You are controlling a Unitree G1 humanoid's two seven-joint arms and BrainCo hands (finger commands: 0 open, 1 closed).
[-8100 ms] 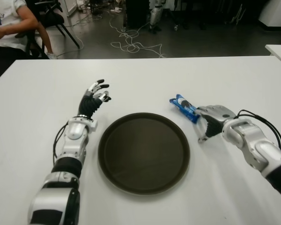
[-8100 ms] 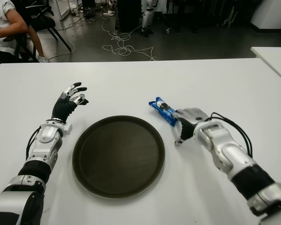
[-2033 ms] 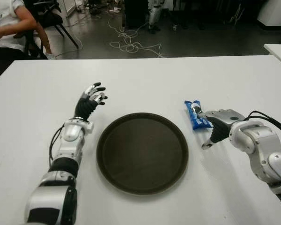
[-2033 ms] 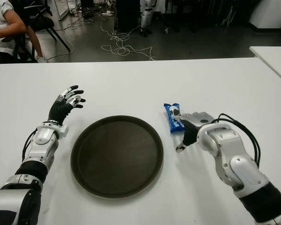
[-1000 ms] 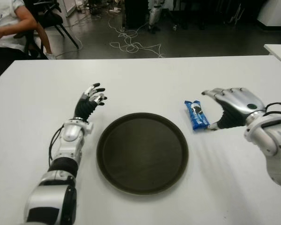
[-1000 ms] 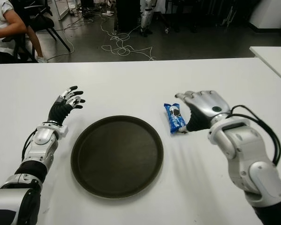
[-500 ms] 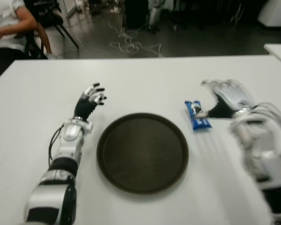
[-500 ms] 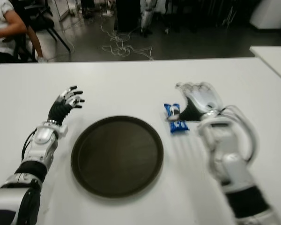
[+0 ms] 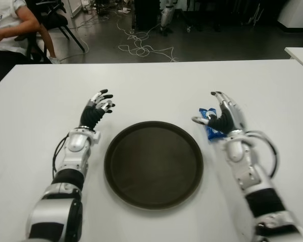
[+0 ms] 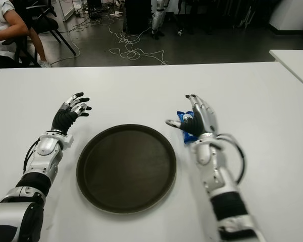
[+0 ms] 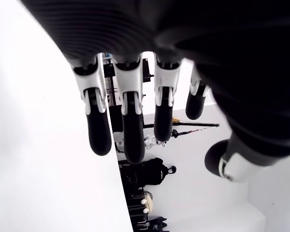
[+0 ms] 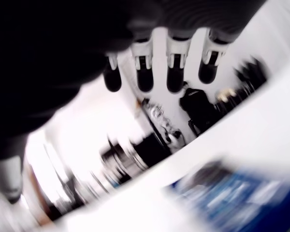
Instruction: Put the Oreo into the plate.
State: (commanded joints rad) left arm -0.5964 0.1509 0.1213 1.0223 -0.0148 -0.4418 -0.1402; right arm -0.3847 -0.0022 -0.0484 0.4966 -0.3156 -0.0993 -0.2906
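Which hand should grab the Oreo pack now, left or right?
Right. The right hand is open directly beside the Oreo pack, on the plate's right. The left hand shows across the plate, far from it.

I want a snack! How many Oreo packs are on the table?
1. The blue Oreo pack lies on the white table, just right of the dark plate, partly hidden behind the open right hand. The plate holds none.

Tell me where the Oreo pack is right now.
The Oreo pack lies on the white table, just right of the dark plate, partly hidden by the open right hand.
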